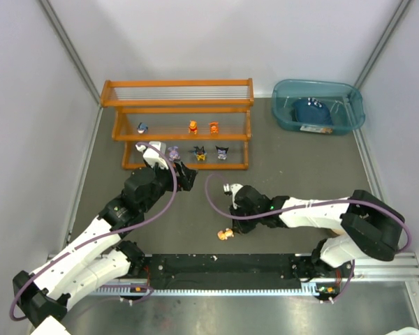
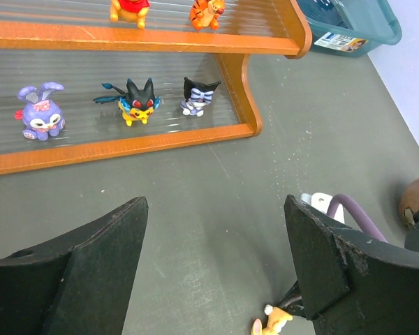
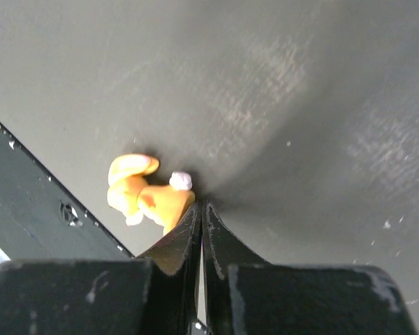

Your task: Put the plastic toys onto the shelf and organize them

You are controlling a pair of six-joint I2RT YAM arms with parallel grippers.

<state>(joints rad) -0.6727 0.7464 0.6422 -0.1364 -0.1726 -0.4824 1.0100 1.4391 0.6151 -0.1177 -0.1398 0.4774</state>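
Likely light, rigid and slippery, the orange toy [image 3: 150, 195] lies just left of the shut, empty right gripper [image 3: 201, 209]; pinch its torso.

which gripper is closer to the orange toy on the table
Right. The right gripper is shut with its tips right beside the orange toy; the left gripper is open farther away, by the shelf.
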